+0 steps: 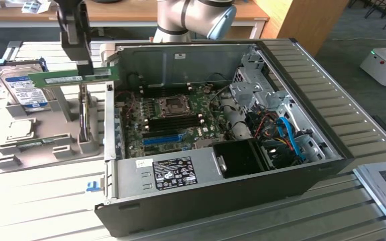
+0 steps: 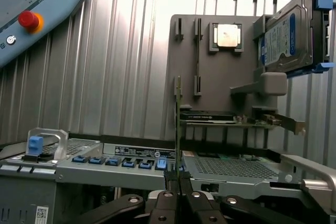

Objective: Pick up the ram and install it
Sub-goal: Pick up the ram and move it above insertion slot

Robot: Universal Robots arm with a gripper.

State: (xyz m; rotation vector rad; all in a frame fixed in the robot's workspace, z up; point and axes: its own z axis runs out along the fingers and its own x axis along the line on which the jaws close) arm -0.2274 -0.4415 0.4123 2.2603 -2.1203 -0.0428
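Exterior view: the gripper (image 1: pixel 84 69), closed on the ram (image 1: pixel 52 79) mid-length, holds it above the grey holder (image 1: pixel 45 138) near the bench's (image 1: pixel 45 201) left edge in that view. Keeping the stick level and clear of the computer case (image 1: pixel 213 206) seems key. Wrist view: the ram (image 2: pixel 178 114) stands edge-on between pinching fingers (image 2: pixel 169 181).

Ribbed metal table (image 1: pixel 45 201), matt (plastic) tray (image 1: pixel 54 124)
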